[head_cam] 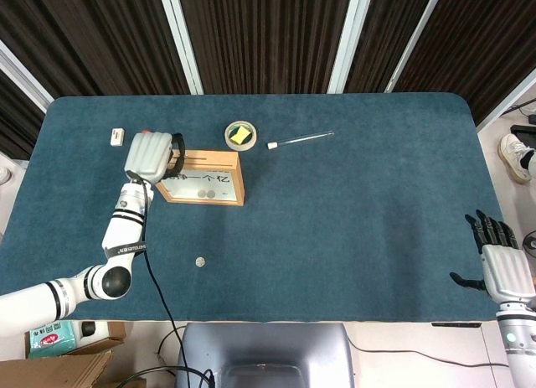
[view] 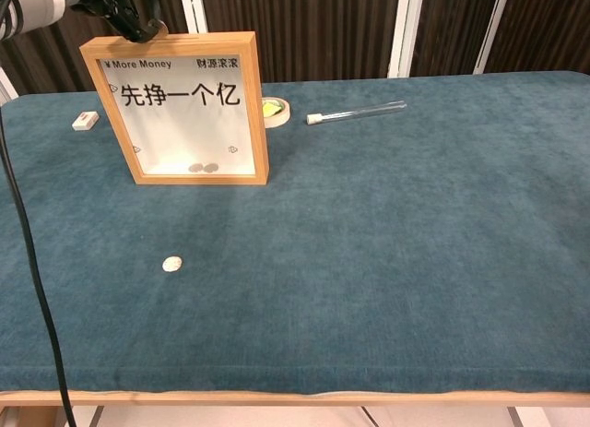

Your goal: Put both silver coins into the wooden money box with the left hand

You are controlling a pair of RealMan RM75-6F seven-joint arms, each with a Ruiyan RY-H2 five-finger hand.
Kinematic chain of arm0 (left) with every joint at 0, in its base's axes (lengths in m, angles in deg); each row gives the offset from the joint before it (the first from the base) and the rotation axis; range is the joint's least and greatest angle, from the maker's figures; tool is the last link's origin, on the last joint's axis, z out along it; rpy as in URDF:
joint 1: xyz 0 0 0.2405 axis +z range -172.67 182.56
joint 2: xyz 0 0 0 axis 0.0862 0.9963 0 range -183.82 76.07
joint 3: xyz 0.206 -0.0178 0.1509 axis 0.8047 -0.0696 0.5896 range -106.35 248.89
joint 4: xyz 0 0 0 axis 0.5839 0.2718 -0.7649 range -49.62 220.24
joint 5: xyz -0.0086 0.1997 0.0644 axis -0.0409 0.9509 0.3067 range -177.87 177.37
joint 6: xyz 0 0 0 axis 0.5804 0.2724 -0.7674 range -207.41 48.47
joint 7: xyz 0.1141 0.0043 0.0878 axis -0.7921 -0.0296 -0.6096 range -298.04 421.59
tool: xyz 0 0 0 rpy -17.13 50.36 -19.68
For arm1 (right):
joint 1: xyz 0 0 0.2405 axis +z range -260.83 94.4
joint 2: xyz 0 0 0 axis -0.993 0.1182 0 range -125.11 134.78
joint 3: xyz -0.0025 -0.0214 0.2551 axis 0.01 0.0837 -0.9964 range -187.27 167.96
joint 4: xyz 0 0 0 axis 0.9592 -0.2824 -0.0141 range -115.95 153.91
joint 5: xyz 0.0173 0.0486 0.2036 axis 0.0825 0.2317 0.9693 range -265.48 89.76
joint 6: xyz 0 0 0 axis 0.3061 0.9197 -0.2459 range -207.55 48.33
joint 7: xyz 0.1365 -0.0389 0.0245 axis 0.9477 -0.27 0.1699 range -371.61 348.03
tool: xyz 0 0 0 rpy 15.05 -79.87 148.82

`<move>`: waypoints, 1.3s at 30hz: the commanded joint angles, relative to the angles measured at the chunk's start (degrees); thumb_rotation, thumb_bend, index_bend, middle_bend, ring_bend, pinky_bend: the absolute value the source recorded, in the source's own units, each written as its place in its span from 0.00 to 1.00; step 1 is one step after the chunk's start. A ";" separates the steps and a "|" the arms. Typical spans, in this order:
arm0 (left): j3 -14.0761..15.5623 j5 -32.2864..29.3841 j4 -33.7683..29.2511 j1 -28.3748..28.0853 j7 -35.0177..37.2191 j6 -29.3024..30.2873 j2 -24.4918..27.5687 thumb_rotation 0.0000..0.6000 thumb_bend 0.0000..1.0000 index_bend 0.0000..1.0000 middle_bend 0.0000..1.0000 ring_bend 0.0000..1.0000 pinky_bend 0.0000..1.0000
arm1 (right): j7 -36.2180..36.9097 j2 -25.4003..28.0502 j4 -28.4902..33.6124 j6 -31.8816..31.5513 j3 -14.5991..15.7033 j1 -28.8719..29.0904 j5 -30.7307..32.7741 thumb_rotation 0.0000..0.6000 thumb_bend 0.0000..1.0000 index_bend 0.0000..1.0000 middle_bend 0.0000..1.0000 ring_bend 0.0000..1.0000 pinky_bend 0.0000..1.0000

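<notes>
We are seeing the left hand point(head_cam: 149, 155) from behind in the head view, its back covering the left end of the wooden money box point(head_cam: 203, 178), so its fingers are hidden and we cannot tell whether it is holding anything. In the chest view that hand point(view: 124, 10) is cut off by the top edge, with part of the white arm showing and dark fingers point(view: 138, 21) just above the box's top left corner; whether they are touching the frame is unclear.

The chest view is giving us the box's front pane with printed characters, and two coins lying at the bottom inside, which in the head view are only two small grey dots. A silver coin point(view: 171, 264) is lying on the blue table point(view: 387, 261) in front of the box, well apart from it.

Only the head view is showing the right hand point(head_cam: 502, 269), hovering near the table's near right corner with fingers spread and holding nothing. Behind the box we are seeing a tape roll point(head_cam: 241, 135) and a glass tube point(head_cam: 300, 139), and left of the left hand a small white block point(head_cam: 117, 137).
</notes>
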 commanded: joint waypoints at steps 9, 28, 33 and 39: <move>0.89 -0.61 0.40 -0.55 0.26 -0.18 -0.07 1.00 0.47 0.57 1.00 1.00 1.00 | 0.15 0.12 0.05 -0.19 0.06 -0.06 0.09 1.00 0.12 0.00 0.00 0.00 0.00; 3.48 13.15 -11.13 5.75 7.32 9.55 4.54 1.00 0.40 0.39 1.00 1.00 1.00 | 0.25 0.20 0.23 -0.24 0.40 0.01 -0.41 1.00 0.12 0.00 0.00 0.00 0.00; 10.06 26.55 -19.09 14.76 14.16 18.50 6.79 1.00 0.39 0.39 1.00 1.00 1.00 | 0.57 0.35 0.63 -0.93 0.93 -0.35 -1.63 1.00 0.12 0.00 0.00 0.00 0.00; 19.13 38.26 -18.28 22.80 20.46 23.65 3.95 1.00 0.39 0.39 1.00 1.00 1.00 | 0.87 0.44 1.04 -1.76 1.73 -0.77 -3.50 1.00 0.12 0.00 0.00 0.00 0.00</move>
